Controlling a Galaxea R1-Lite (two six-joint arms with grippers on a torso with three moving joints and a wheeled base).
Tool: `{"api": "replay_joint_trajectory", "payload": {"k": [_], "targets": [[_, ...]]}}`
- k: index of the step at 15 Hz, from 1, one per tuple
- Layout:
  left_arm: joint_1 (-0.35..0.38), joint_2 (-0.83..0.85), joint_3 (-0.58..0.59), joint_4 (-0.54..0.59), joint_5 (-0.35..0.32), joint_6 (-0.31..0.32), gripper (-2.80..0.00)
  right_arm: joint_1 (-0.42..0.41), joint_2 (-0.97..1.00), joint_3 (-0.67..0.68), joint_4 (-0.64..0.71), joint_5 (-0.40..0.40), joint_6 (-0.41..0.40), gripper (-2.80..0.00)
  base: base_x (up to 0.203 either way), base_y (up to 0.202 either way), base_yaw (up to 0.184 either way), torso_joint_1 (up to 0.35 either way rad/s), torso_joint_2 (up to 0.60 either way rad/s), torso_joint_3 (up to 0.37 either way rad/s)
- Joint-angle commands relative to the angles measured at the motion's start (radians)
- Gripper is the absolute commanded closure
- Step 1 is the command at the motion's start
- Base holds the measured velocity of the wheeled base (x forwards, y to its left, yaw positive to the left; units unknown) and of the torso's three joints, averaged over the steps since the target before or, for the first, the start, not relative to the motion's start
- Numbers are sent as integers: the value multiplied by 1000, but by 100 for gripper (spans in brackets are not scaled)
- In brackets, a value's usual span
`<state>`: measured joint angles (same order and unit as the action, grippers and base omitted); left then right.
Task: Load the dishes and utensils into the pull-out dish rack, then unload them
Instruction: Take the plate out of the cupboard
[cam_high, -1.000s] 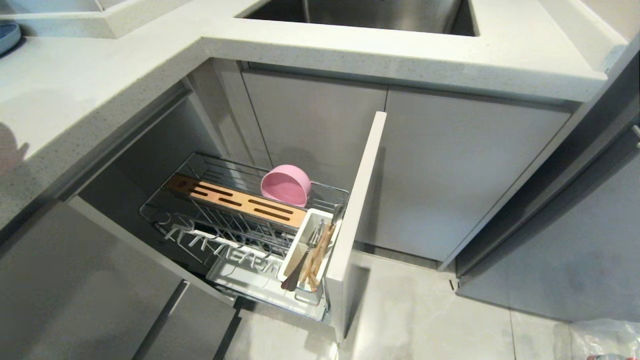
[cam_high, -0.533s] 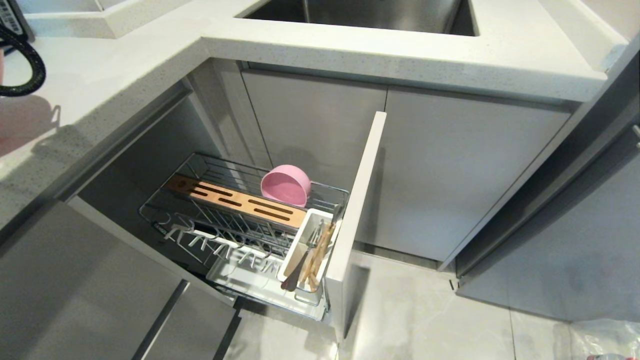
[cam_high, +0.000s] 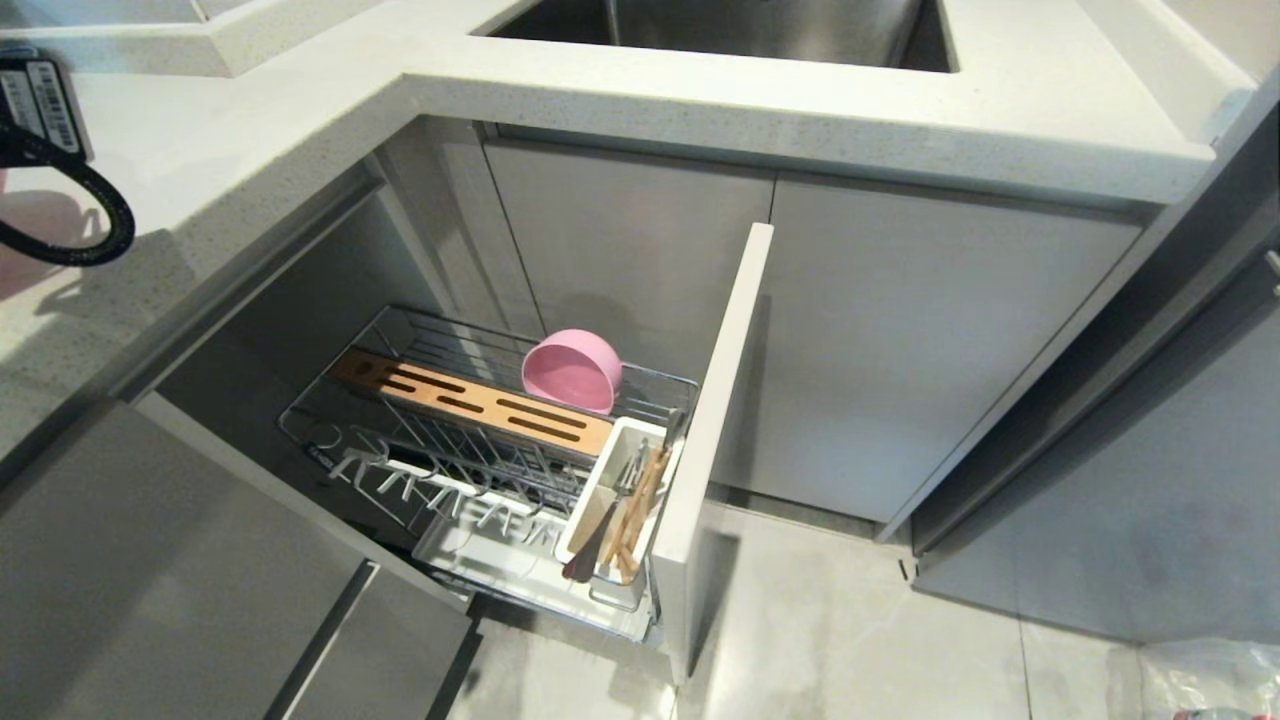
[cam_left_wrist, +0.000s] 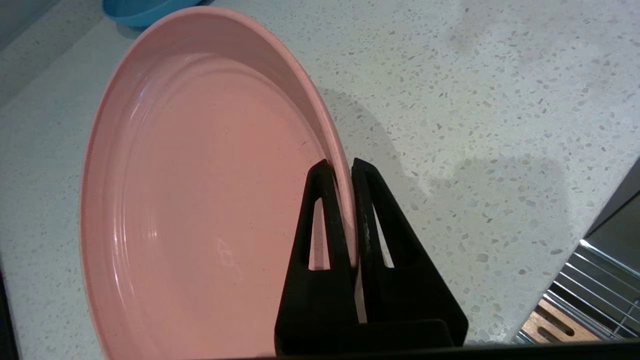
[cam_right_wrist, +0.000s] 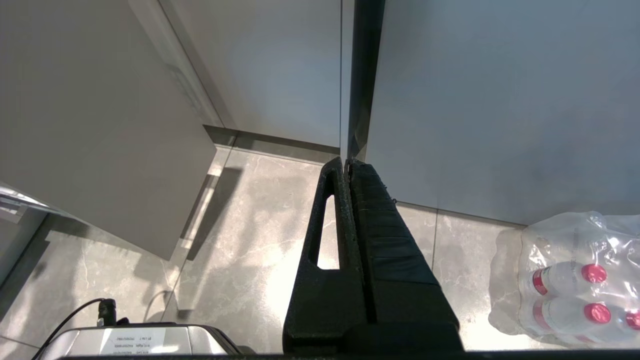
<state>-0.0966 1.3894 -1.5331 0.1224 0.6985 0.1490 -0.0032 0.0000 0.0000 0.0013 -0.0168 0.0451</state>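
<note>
My left gripper (cam_left_wrist: 341, 165) is shut on the rim of the pink plate (cam_left_wrist: 200, 200), holding it tilted above the speckled countertop (cam_left_wrist: 475, 100). In the head view only that arm's wrist and cable (cam_high: 50, 120) show at the far left. Below the counter, the pull-out dish rack (cam_high: 400, 330) stands pulled out. The pink bowl (cam_high: 572, 370) lies on its side in the rack's back part, behind the wooden strip (cam_high: 470, 400). The chopsticks (cam_high: 635, 510) and the dark fork (cam_high: 585, 555) stand in the white caddy (cam_high: 612, 455). My right gripper (cam_right_wrist: 346, 161) is shut and empty, pointing at the floor.
The rack's pale front panel (cam_high: 715, 440) juts out into the floor space. A steel sink (cam_high: 720, 25) is set into the far counter. A blue dish (cam_left_wrist: 145, 7) sits on the counter beyond the plate. A pack of bottles (cam_right_wrist: 565, 280) lies on the floor to the right.
My left arm has come into the head view at the upper left and moved further in over the counter. The rack and what is in it have not moved.
</note>
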Motion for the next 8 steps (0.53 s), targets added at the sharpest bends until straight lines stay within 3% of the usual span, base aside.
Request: {"api": "replay_joint_trajectory", "payload": {"k": [1,8], "targets": [[3,-9,20,-9,4,10,0,0,0,2,0,0,0,0,0,0,0,0,0,0],[73,30,69,-47,3,109,0,0,0,2,0,0,-1,0,0,0,0,0,0,0]]}}
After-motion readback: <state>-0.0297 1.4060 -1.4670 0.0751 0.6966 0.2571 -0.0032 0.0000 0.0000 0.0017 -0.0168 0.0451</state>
